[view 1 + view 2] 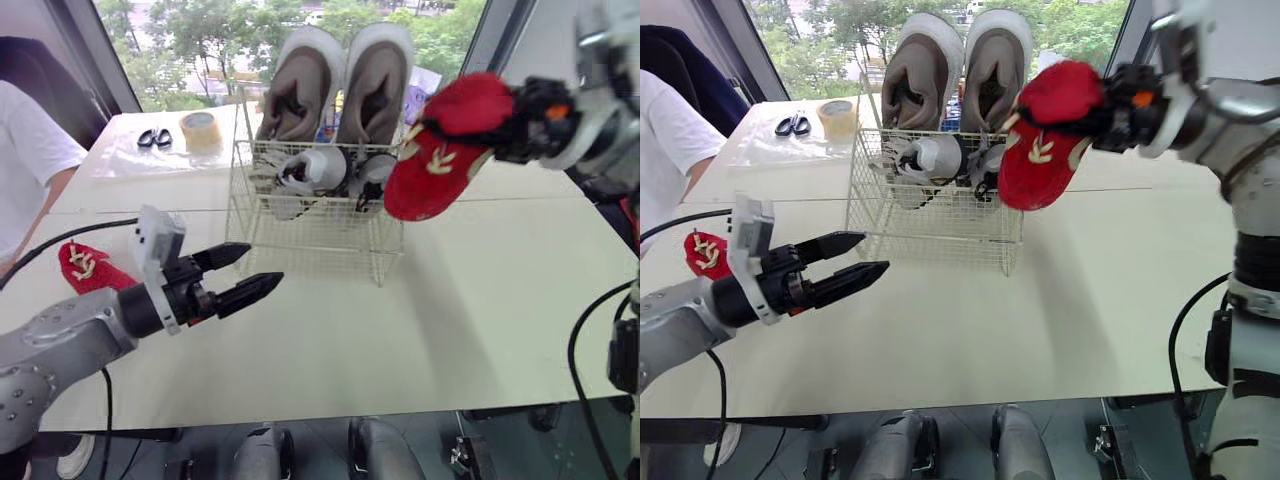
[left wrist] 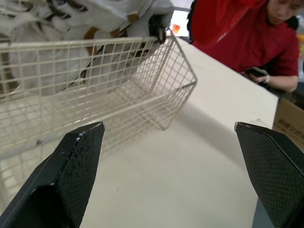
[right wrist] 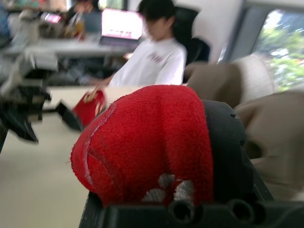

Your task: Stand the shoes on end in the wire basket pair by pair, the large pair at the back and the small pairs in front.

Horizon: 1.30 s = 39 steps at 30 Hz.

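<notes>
Pale table (image 1: pixel 400 320), wire basket (image 1: pixel 310 235), red shoe (image 1: pixel 85 268), tape (image 1: pixel 201 128), scissors (image 1: pixel 154 138)

Large shoes (image 1: pixel 300 85) behind small pair (image 1: pixel 315 168), in basket (image 1: pixel 320 238) (on table (image 1: pixel 450 300)); tape (image 1: pixel 201 130) behind-left

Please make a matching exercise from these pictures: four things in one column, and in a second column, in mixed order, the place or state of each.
1. right gripper
2. left gripper
3. large taupe pair
4. roll of tape

a. beside the scissors
b. open, above the table
c. holding a red shoe in the air
d. on end at the back of the wire basket

Pairs: 1-c, 2-b, 3-d, 4-a
</notes>
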### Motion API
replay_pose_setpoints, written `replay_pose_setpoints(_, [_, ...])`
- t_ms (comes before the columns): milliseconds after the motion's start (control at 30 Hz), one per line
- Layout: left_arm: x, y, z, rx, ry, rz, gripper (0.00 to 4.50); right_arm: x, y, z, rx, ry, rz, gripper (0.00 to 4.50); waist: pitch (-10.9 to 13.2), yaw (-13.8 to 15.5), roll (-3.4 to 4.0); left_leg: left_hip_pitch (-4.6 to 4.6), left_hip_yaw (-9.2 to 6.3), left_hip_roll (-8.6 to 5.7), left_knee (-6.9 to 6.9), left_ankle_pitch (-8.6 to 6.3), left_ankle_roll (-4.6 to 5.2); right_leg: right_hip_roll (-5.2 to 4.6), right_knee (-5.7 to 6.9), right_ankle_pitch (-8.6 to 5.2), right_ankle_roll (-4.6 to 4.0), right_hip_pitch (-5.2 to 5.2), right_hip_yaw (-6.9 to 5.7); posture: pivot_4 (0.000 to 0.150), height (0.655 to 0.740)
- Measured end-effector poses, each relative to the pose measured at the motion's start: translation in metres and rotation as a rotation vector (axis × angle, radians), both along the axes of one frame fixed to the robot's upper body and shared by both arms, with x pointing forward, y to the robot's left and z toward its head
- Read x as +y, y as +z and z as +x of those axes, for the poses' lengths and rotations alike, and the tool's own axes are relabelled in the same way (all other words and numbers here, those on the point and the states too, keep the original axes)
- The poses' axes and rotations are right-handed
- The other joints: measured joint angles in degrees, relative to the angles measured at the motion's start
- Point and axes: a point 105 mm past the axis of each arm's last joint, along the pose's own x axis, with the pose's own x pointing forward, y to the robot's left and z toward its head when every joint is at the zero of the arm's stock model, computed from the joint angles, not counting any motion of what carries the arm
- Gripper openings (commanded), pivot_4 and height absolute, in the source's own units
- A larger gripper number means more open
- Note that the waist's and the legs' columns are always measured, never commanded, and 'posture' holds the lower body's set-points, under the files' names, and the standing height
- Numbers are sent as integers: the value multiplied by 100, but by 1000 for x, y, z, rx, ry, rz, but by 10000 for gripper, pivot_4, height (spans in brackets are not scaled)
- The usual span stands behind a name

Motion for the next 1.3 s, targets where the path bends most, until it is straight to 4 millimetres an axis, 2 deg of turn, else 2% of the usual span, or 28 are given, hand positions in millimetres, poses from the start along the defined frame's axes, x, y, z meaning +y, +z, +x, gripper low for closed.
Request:
replay_pose_setpoints(133, [0, -9, -3, 14, 10, 27, 44915, 13, -15, 5, -35, 40, -68, 12308, 0, -9, -1, -3, 4, -2, 2, -2, 4, -3, -5, 0, 1, 1, 1, 1500, 7400])
replay_pose_setpoints(267, [0, -9, -2, 13, 13, 24, 44915, 21, -32, 12, -86, 44, -110, 12308, 0, -7, -1, 0, 2, -1, 3, -1, 1, -2, 0, 1, 1, 3, 1, 1500, 7400])
replay_pose_setpoints(433, [1, -9, -1, 13, 27, 25, 44915, 24, -39, 12, -155, 52, -128, 12308, -7, -18, -10, 26, 1, 0, 5, -1, 1, -1, -1, 1, -2, 32, 0, 1500, 7400])
replay_pose_setpoints(567, [0, -8, -1, 12, 25, 25, 45000, 28, -49, 15, -168, 57, -106, 29156, -7, -27, -11, 99, -2, 1, 0, -5, -1, -2, -8, -5, -12, 101, -2, 1500, 7400])
replay_pose_setpoints(600, [0, -8, -1, 11, 23, 25, 45000, 29, -54, 17, -159, 56, -106, 35294, -7, -27, -11, 103, -2, 1, 0, -7, -4, -4, -8, -5, -13, 104, -2, 1500, 7400])
replay_pose_setpoints(667, [0, -9, -1, 12, 20, 25, 45000, 27, -66, 22, -114, 45, -113, 44508, -7, -8, -10, 102, -3, 0, 0, -11, -13, -7, -8, -4, -16, 103, -2, 1500, 7400])
replay_pose_setpoints(867, [1, -8, 2, 10, 20, 26, 45000, 22, -85, 31, -41, 4, -134, 44508, -5, -7, -8, 91, -1, -7, -1, -5, -1, -20, -8, -4, -16, 92, -2, 1500, 7400])
replay_pose_setpoints(1300, [3, -10, 9, -4, 60, 19, 45000, 16, -79, 27, 127, -2, -28, 44508, -4, -9, -8, 90, 0, -5, -4, -6, 1, -29, -7, -4, -17, 89, -4, 1500, 7400])
